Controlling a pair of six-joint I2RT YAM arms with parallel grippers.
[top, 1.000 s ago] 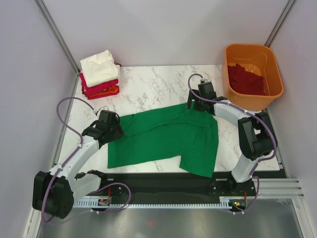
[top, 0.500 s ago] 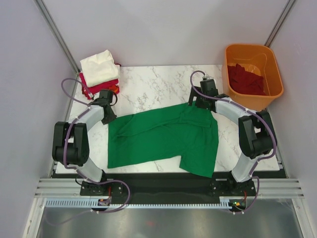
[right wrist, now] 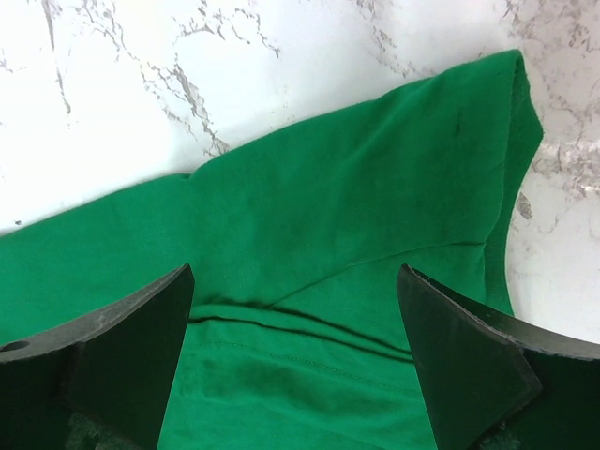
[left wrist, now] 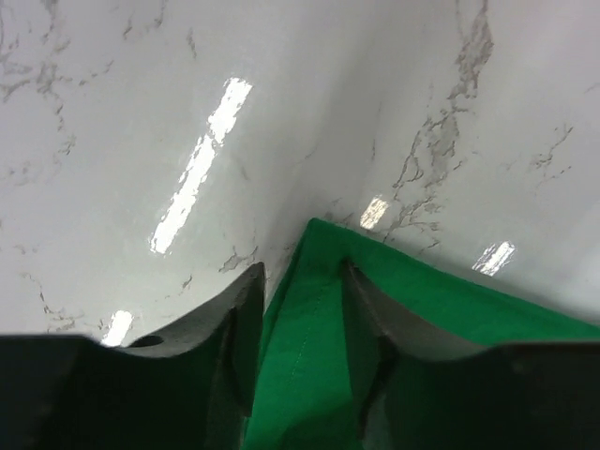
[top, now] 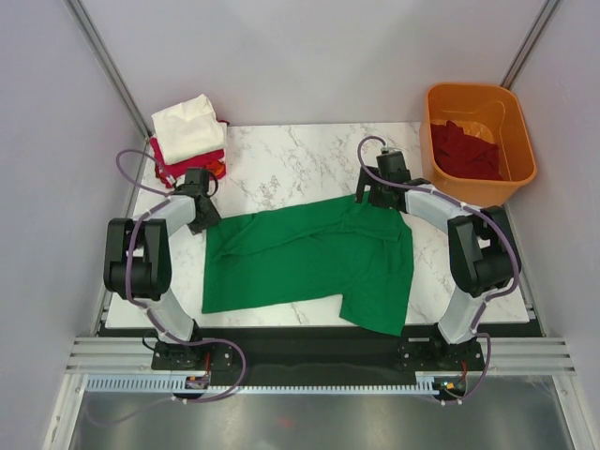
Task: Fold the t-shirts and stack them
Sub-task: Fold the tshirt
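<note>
My left claw (left wrist: 300,274) is pressed on a corner of the bright green soft cloth t-shirt (top: 309,258) and is closing around it. My right claw (right wrist: 292,274) is spread wide above the shirt's far right edge, where a stitched seam shows. The shirt lies creased but mostly flat on the glossy white marble-patterned table (top: 281,164).

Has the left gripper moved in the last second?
Yes. In the top view the left gripper has travelled away from the camera toward the folded stack, and it is now closing on the far-left corner of the green t-shirt.
</note>
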